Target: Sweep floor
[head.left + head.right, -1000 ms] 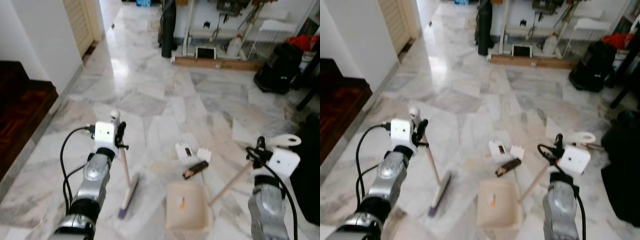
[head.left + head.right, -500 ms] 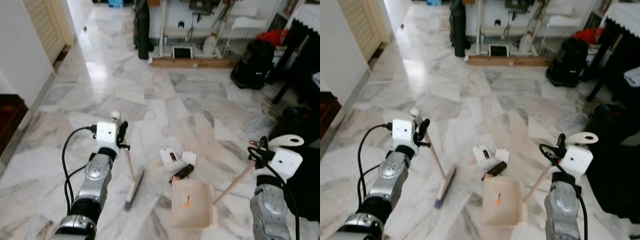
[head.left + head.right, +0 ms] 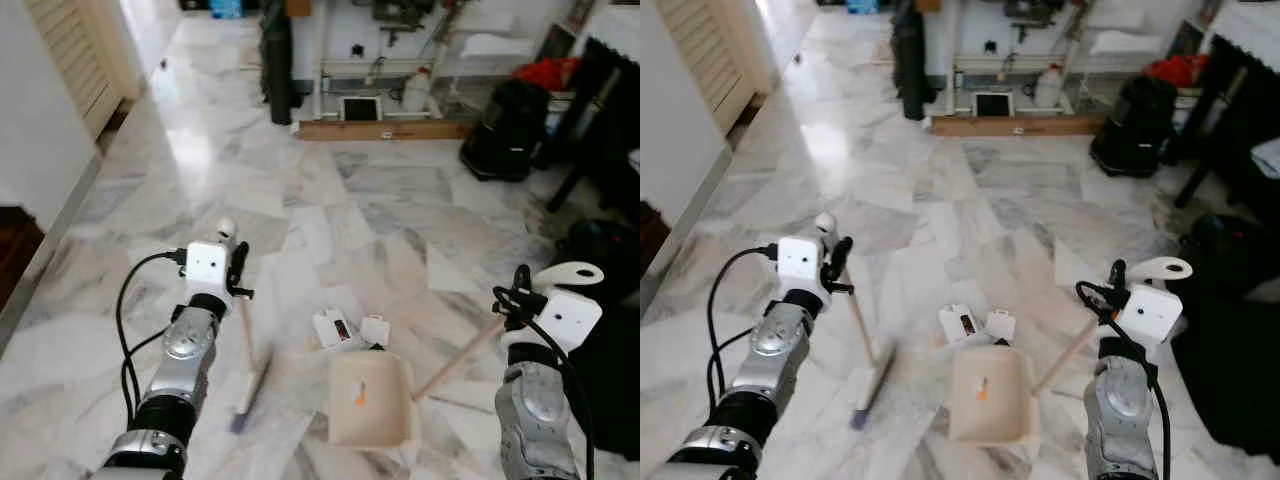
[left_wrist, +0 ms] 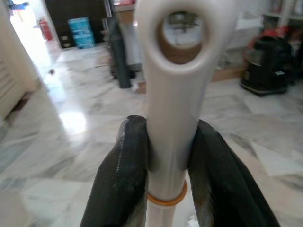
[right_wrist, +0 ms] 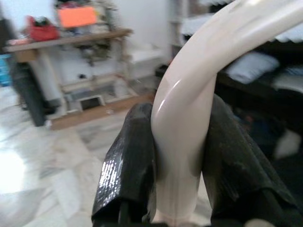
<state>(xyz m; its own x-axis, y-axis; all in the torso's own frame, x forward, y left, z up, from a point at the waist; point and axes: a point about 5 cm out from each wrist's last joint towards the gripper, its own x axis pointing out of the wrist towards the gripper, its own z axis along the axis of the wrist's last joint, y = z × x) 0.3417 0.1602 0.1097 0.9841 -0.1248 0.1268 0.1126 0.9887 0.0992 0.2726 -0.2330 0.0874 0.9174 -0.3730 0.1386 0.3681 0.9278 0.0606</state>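
Found the left gripper [image 4: 171, 142] closed on the very top of the broom [image 3: 245, 340], black jaws pinching the pale handle just below its hanging-hole end. Found the right gripper [image 5: 182, 142] clamped the same way on the curved top of the long handle of the dustpan [image 3: 372, 400]. Placed the pan flat on the marble floor [image 3: 400, 200] between the two arms, and the broom's head low on the floor to the left of the pan and near it, blurred, under a leaning handle. Noted litter [image 3: 335, 327], small white cartons, just beyond the pan's far edge, touching it or nearly so; could not tell which. Judged both tools light and stiff, yet awkward: smooth rounded plastic, probably slippery in a two-finger pinch and apt to swivel about the grip once bristles dragged on stone. Reckoned so high a hold good for reach but poor for leverage and for steering the head. Would have preferred a grasp further down the shaft for firmer strokes. Judged the cartons featherweight and likely to skid across polished marble or ride past the pan's lip. Called therefore for short, gentle sweeps, and for the pan's edge pressed flat against the floor.
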